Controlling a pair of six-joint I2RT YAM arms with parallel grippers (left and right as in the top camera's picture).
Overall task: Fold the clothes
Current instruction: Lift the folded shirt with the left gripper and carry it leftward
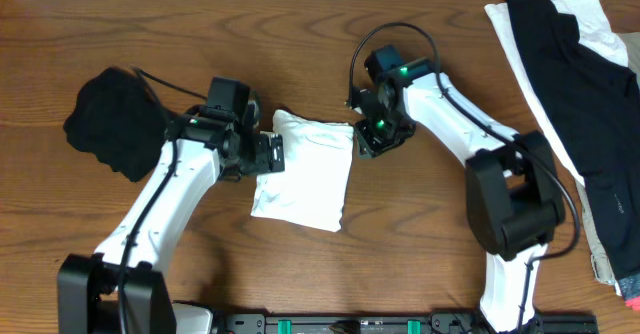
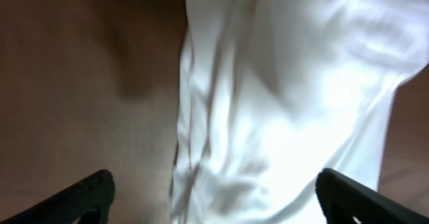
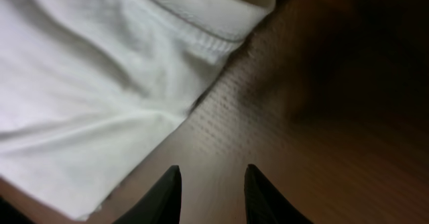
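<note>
The white T-shirt (image 1: 303,172) lies folded into a compact rectangle at the middle of the table. My left gripper (image 1: 271,154) is at its left edge, jaws spread wide. In the left wrist view the shirt's folds (image 2: 281,96) fill the space above the gripper (image 2: 214,198), and nothing is gripped. My right gripper (image 1: 369,138) hovers just off the shirt's upper right corner. Its fingers stand a little apart over bare wood (image 3: 212,192), with the shirt's hemmed edge (image 3: 100,83) up and to the left of them.
A crumpled black garment (image 1: 112,122) lies at the left, behind the left arm. A pile of black and white clothes (image 1: 575,84) runs down the right edge of the wooden table (image 1: 410,234).
</note>
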